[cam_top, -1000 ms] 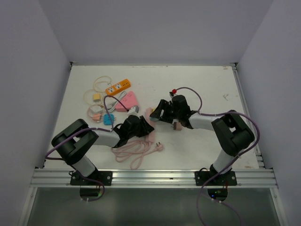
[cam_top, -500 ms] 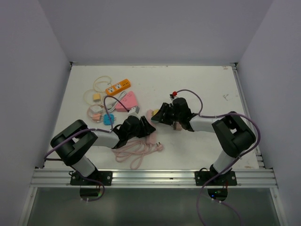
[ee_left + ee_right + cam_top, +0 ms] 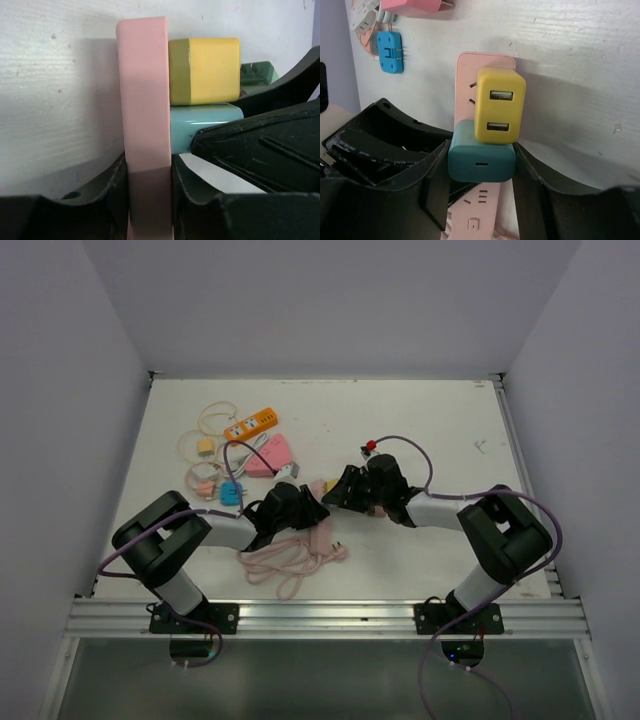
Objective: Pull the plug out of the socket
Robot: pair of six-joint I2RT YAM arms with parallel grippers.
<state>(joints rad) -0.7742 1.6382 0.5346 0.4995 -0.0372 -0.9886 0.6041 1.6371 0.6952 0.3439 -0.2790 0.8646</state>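
White counter (image 3: 420, 410), middle near edge: our left tool (image 3: 148, 172) pinches the pink socket strip (image 3: 145, 90), our right tool (image 3: 481, 150) clamps the teal plug (image 3: 481, 162) — plug still seated, pull right.

The pink socket strip (image 3: 485, 61) is smooth matt plastic. The yellow plug (image 3: 500, 105) and teal plug (image 3: 481, 159) are smooth plastic with a faint sheen. The white tabletop (image 3: 570, 50) shows painted wood grain, lightly scuffed. The right hand (image 3: 482, 167) has black plastic fingers (image 3: 390, 145), scratched.

Top view looks down from behind; both wrist views sit close — sharing the pink power strip (image 3: 145, 100).
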